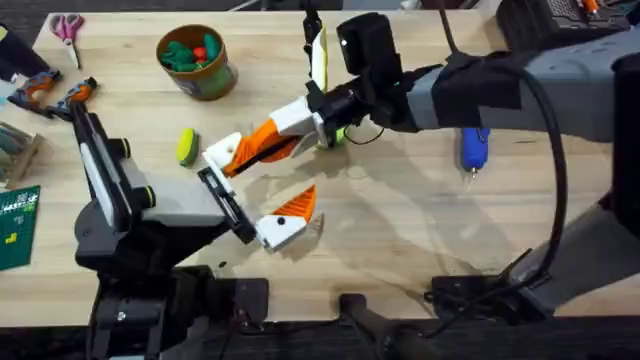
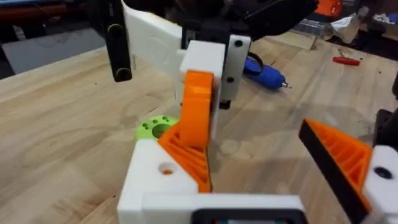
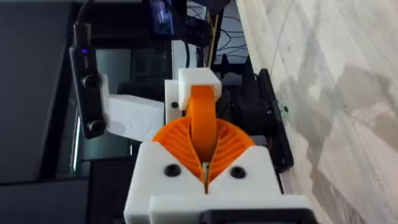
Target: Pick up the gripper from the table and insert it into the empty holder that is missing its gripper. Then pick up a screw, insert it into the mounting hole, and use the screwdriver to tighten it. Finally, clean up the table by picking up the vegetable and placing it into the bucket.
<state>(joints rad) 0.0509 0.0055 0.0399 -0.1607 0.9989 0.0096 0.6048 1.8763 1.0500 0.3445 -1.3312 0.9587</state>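
The loose orange gripper [image 3: 203,118] is pinched tight in the right gripper [image 1: 250,155], mid-worktop, right against the left gripper [image 1: 262,190], which is spread wide and empty. The vegetable [image 1: 186,146] is left near the bucket [image 1: 196,62].

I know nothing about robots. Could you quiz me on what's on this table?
1. True or false: the blue pen-shaped electric screwdriver lies untouched on the wooden table.
2. The yellow-green toy vegetable lies: A in the olive-brown bucket; B on the table; C under the screwdriver.
3. Which hand pinches the small orange plastic wedge?
Key: 1 true; 2 B; 3 the right hand.
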